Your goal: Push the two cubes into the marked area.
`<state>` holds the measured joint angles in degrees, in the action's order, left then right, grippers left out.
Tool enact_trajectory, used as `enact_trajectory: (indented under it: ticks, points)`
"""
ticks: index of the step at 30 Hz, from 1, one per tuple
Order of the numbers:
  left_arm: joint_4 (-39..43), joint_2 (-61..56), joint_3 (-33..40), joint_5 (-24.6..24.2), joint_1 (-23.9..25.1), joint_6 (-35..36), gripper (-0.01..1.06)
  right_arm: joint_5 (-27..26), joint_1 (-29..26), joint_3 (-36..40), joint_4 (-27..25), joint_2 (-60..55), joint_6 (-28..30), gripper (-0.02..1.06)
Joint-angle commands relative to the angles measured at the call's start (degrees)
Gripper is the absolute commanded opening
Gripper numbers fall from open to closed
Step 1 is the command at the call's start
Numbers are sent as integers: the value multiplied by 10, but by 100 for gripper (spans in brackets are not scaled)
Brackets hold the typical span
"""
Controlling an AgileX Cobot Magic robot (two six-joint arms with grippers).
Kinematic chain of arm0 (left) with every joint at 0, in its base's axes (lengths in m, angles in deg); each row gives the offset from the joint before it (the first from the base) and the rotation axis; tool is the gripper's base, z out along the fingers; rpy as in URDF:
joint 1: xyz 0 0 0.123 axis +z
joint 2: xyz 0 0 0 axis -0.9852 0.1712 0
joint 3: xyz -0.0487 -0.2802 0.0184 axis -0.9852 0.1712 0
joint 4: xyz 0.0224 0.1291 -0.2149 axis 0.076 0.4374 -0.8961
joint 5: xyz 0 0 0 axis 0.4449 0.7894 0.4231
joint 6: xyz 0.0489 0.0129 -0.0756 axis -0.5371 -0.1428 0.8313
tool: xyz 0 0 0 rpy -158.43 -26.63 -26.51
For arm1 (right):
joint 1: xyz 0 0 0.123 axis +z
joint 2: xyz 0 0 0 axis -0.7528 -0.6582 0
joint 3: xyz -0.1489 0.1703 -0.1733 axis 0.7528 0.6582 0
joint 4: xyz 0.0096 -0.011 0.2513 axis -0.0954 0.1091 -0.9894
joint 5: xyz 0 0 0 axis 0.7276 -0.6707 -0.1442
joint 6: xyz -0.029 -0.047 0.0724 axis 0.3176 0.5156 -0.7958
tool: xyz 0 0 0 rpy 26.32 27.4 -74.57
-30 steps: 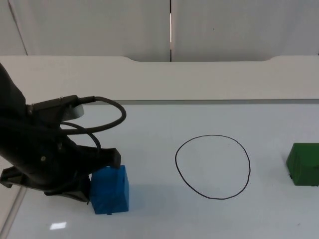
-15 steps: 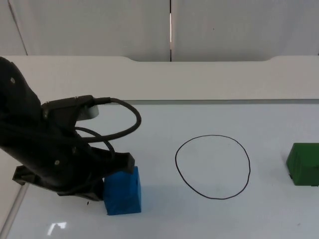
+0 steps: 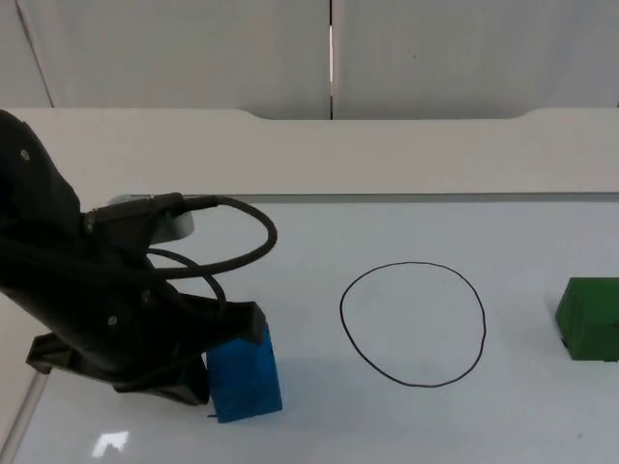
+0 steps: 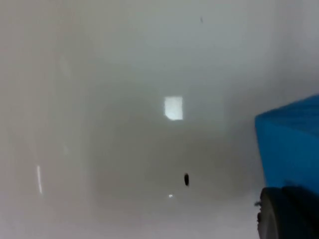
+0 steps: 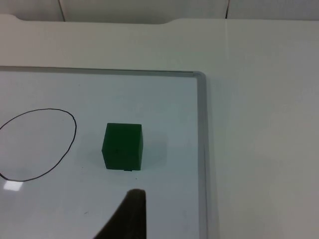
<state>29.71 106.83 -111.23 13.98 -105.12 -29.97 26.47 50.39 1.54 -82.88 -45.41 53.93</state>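
A: Left claw (image 3: 198, 382) low on the white bench (image 3: 406, 242), tucked behind the arm's black bulk; whether its fingers are spread or pressed together, I can't tell.

B: And the solid blue cube (image 3: 244, 375) sits right against it on the side facing the ring; matte faces, crisp corners, turned a little askew to the bench's front edge.

A: In the left wrist view that blue cube (image 4: 291, 144) stands just beside the dark fingertip; a bright glare patch lies on the glossy surface nearby.

B: The hand-drawn black oval outline (image 3: 413, 324) is near the cube's right, with bare bench between them; nothing inside the line.

A: Far side now; the solid dark green cube (image 3: 590, 319) rests at the picture's right edge, apart from the oval.

B: The right wrist view has the green cube (image 5: 123, 146) sitting square, between the oval and the board's raised rim (image 5: 201, 149); open surface all around it.

A: Right claw (image 5: 127, 214) hangs above and short of that cube, waiting; one dark fingertip visible, so open or closed I can't tell.
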Motion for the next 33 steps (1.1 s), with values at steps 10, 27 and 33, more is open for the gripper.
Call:
enact_trajectory:
  ticks: [10,27,33]
  points:
    - [-54,1,0,-5,-4,-18,0,-3,-2,3,3,2,-2,105]
    - [-121,1,0,6,-15,-56,0,-3,-2,3,3,2,-2,105]
    - [-129,1,0,18,-30,-56,0,-3,-2,3,3,2,-2,105]
